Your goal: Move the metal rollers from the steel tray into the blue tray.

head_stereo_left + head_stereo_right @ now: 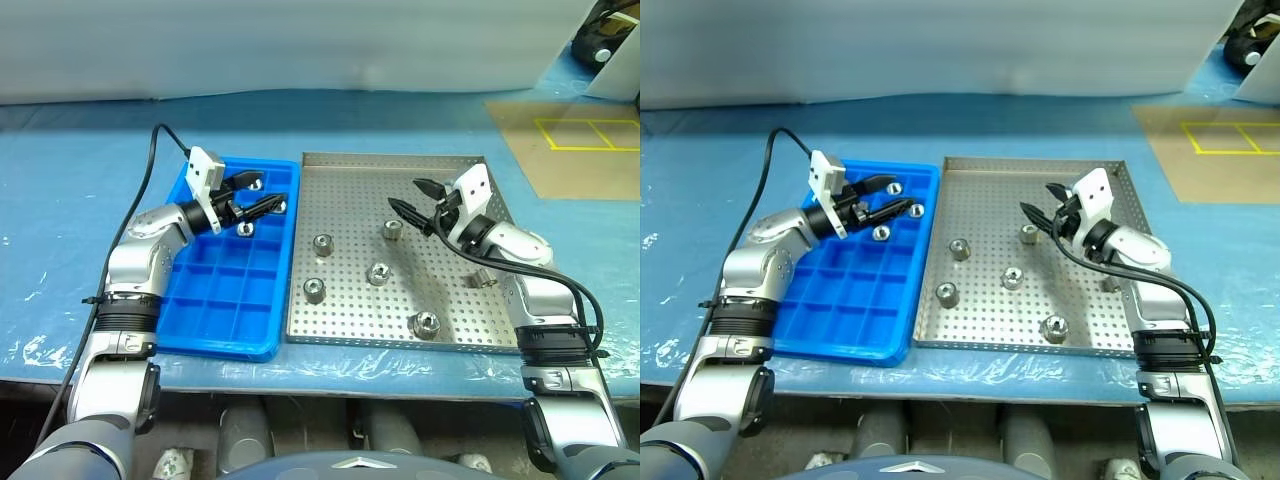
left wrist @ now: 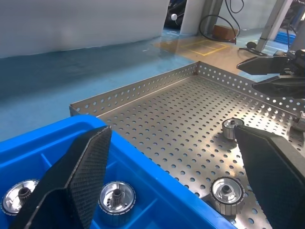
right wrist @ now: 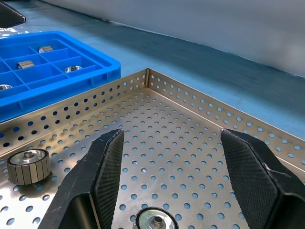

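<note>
Held four metal rollers in far cells of blue tray. Kept six more on steel tray. Hovered over each: left claw wide, empty; right claw parted, empty.

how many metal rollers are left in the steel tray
6 in the steel tray: far centre, left, centre, near left, near, and one partly hidden behind the right arm.

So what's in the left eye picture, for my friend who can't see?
Six metal rollers lie on the steel tray, four more in the blue tray beside it. The open left gripper hovers over the blue tray, the open right gripper over the steel one.
</note>
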Robot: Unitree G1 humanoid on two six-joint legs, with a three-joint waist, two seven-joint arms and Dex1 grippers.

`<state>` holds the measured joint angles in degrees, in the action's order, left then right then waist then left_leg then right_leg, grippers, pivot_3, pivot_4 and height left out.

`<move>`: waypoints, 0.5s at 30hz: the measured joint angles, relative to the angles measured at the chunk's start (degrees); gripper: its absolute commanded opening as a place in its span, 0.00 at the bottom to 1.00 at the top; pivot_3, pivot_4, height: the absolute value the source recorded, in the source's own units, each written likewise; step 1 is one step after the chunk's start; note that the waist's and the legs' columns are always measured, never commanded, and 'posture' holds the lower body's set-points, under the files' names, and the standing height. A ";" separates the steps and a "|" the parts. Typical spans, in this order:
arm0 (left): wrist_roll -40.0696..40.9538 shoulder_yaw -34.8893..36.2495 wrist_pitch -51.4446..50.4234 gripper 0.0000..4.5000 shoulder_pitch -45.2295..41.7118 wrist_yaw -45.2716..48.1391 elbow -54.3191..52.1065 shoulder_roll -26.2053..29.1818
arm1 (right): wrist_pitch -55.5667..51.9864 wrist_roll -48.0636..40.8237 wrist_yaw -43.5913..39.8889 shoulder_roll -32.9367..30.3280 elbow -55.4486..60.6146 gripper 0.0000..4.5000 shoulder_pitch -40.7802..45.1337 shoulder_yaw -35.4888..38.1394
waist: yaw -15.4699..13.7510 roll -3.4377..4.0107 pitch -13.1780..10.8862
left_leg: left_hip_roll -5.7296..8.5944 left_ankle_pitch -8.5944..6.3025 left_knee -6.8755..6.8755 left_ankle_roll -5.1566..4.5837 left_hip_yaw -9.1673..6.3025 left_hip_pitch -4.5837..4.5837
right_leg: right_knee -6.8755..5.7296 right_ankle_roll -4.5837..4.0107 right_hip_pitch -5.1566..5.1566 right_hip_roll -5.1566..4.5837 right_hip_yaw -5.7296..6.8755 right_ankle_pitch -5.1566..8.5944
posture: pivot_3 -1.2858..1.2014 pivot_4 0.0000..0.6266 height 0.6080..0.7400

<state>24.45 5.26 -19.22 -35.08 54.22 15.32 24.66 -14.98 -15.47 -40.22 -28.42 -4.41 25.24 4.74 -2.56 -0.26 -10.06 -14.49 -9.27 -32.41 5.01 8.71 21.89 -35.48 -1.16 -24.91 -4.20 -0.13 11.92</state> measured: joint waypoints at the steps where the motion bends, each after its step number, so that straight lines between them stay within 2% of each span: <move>1: 0.01 -0.01 -0.04 0.97 0.00 0.11 0.00 0.00 | 0.00 0.00 0.00 0.00 0.00 0.74 0.00 0.00 | 0.00 0.00 0.00 | 0.00 0.00 0.00 0.00 0.00 0.00 | 0.00 0.00 0.00 0.00 0.00 0.00 | 0.46 0.24 1.00; 15: 0.11 -0.08 -0.08 0.97 0.00 0.50 -0.04 -0.01 | -0.02 -0.02 -0.11 -0.05 0.00 0.74 0.00 0.00 | 0.02 0.00 0.00 | 0.00 0.00 0.00 0.00 0.00 0.00 | 0.00 0.00 0.00 0.00 0.00 0.00 | 0.46 0.24 1.00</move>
<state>24.56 5.18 -19.30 -35.08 54.72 15.28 24.65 -15.01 -15.49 -40.33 -28.46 -4.41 25.23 4.74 -2.54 -0.26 -10.06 -14.49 -9.27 -32.41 5.02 8.71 21.89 -35.48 -1.16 -24.91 -4.20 -0.13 11.92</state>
